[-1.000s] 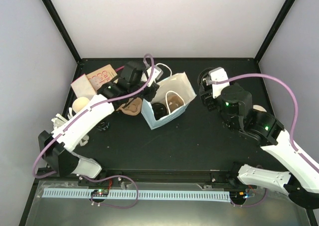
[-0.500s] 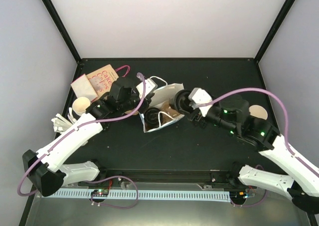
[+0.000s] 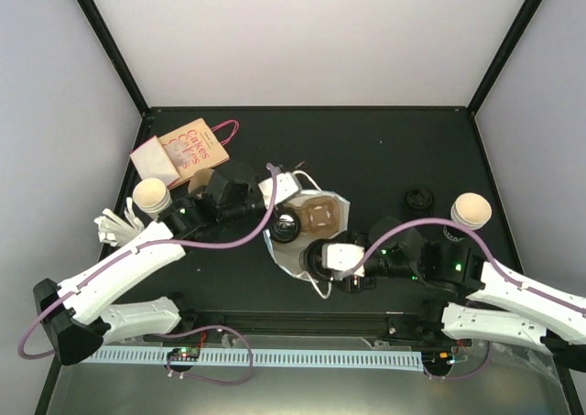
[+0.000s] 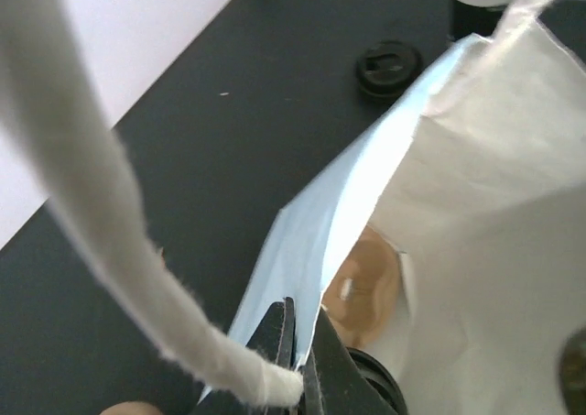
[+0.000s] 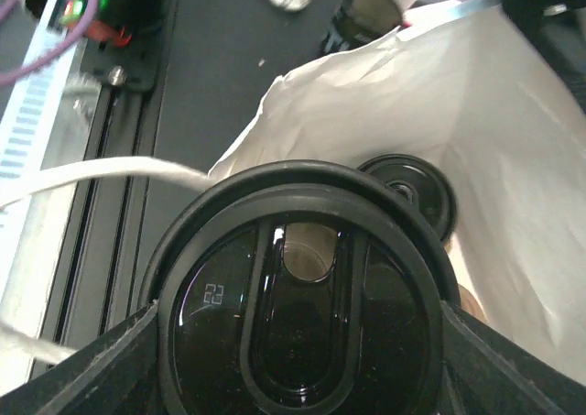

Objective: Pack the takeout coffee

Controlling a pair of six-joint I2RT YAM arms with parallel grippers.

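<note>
While end effector point(image 5: 300, 371) grips lid point(image 5: 298, 296), brown bag point(image 3: 188, 145), "Cakes"

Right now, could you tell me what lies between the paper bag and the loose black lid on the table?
Nothing but bare black tabletop separates the paper bag from the loose black lid, as the top external view shows.

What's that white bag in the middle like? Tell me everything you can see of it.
The bag is crumpled paper, white inside and pale blue outside, with white twisted cord handles. It sits on the black table, mouth open upward. Inside lie a brown cardboard tray and a black lid. The left gripper has its jaws shut on the rim; the right gripper holds a black-lidded cup at its mouth.
</note>
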